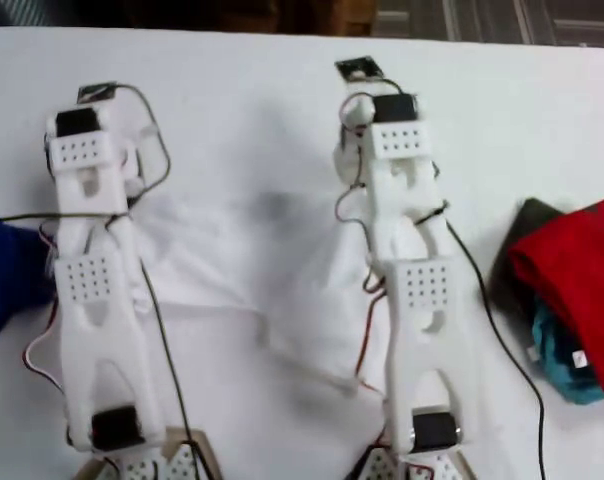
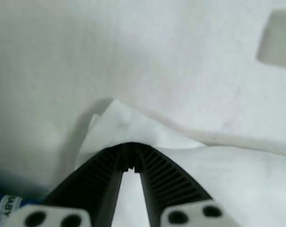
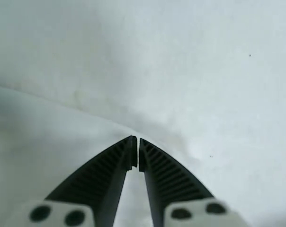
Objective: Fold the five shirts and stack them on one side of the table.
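A white shirt (image 1: 244,262) lies spread on the white table between the two arms. My left gripper (image 2: 129,169) is shut on a folded corner of the white shirt (image 2: 126,126), which pokes out past the fingertips. My right gripper (image 3: 136,153) is shut, its tips pinching the edge of the white shirt (image 3: 43,142) right where cloth meets table. In the high view the left arm (image 1: 87,165) stands over the shirt's left side and the right arm (image 1: 402,170) over its right side. Both grippers are hidden under the arms there.
A blue shirt (image 1: 7,272) lies at the table's left edge, also as a blue strip (image 2: 3,196) by my left gripper. A heap at the right holds a red shirt (image 1: 579,275), a teal one (image 1: 562,362) and a dark one (image 1: 520,250). Cables trail beside both arms.
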### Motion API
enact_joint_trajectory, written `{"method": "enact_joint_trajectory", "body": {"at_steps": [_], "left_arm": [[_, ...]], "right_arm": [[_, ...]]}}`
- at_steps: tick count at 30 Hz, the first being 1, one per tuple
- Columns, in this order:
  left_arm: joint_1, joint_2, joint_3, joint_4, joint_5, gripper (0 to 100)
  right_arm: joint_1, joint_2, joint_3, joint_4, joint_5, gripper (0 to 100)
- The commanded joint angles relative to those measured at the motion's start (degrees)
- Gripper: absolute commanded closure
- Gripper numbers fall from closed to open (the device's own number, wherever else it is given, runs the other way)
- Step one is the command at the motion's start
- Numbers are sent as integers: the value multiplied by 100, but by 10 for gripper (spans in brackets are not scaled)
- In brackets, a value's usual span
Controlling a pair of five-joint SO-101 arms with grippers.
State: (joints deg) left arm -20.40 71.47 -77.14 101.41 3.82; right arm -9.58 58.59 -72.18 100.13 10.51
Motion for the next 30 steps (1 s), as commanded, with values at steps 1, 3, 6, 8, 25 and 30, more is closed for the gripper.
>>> {"method": "enact_joint_trajectory", "body": {"at_steps": [1,3,6,8,25,30], "left_arm": [[-176,35,-75,53,18,970],[-176,35,-75,53,9,970],[-176,35,-75,53,9,970],[-176,35,-75,53,9,970],[-176,35,-66,88,-26,973],[-185,35,-57,97,-26,973]], "right_arm": [[57,-734,-167,136,0,981],[57,-945,-141,136,0,981],[31,-1411,167,136,0,981],[31,-1851,607,136,18,981],[207,-5490,3437,127,888,981],[13,-5807,4018,127,1046,981]]}}
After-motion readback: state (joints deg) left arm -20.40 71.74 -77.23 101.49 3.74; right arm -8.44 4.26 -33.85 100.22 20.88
